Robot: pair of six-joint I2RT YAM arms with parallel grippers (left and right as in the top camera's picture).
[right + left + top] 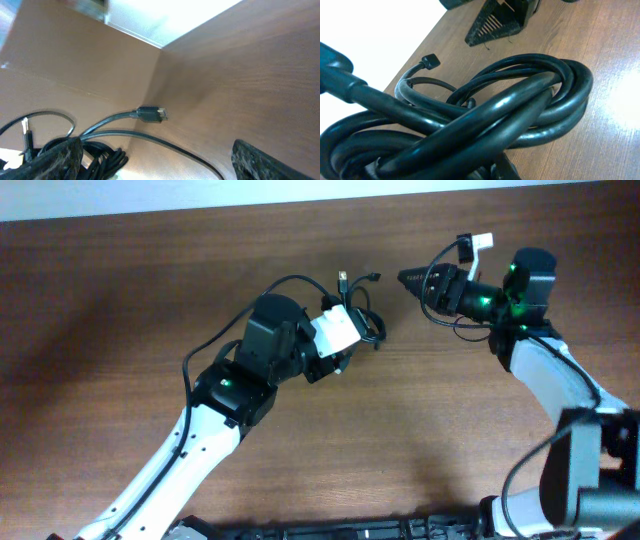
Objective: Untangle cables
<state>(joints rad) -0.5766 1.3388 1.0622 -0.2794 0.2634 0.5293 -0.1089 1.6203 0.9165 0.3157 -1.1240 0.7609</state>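
The cables [371, 326] form a small black knot near the table's middle, with two plug ends [344, 278] sticking up toward the far edge. My left gripper [350, 342] is shut on the knot. In the left wrist view the coiled cables [485, 115] fill the frame, with a plug end [431, 61] at the back and my left gripper [496, 172] barely showing beneath them. My right gripper [411, 282] hovers just right of the plug ends, open and holding nothing. In the right wrist view its fingers [257, 160] stand wide apart, and a loose cable [152, 114] runs between them.
The bare brown wooden table [120, 300] stretches left and toward the front. Its far edge [250, 208] meets a white surface behind. The right arm's white link [545, 375] lies along the right side.
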